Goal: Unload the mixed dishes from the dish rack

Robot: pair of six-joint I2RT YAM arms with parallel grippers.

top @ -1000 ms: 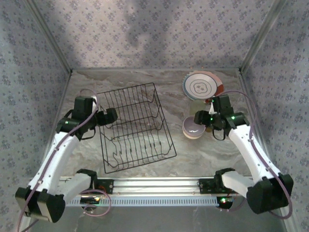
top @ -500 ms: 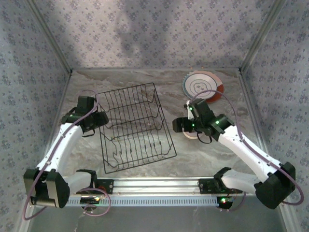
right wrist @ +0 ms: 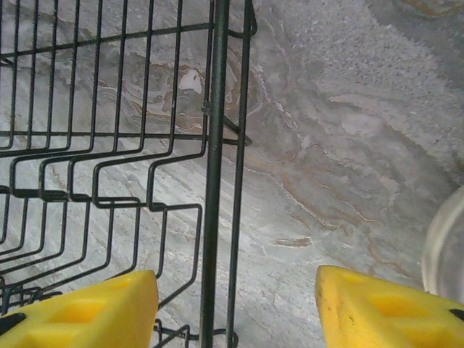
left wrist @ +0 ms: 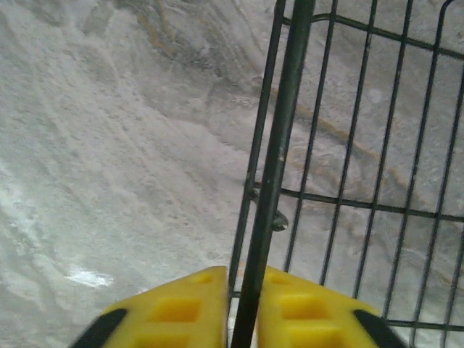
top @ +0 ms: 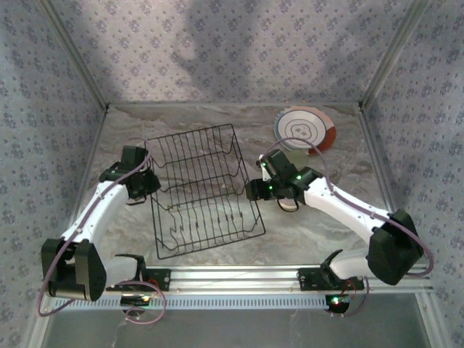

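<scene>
The black wire dish rack [top: 203, 192] stands mid-table with nothing in it. My left gripper [top: 148, 181] is shut on its left rim; in the left wrist view the yellow fingers [left wrist: 181, 312] pinch the rim wire [left wrist: 279, 145]. My right gripper [top: 254, 190] is open at the rack's right rim, and that rim wire [right wrist: 216, 145] stands between the spread fingers [right wrist: 101, 308], close to the left one. A stack of plates [top: 304, 129], striped on top with an orange-red rim below, lies at the back right. A small bowl [top: 290, 205] sits mostly hidden under the right arm.
The bowl's rim [right wrist: 444, 246] lies just right of my right gripper. Patterned walls close off the table at the left, back and right. Bare marble surface [top: 326, 232] stretches in front of the bowl and left of the rack.
My left gripper has closed on the rack's left rim. The right arm has swung left, away from the bowl, to the rack's right rim.
</scene>
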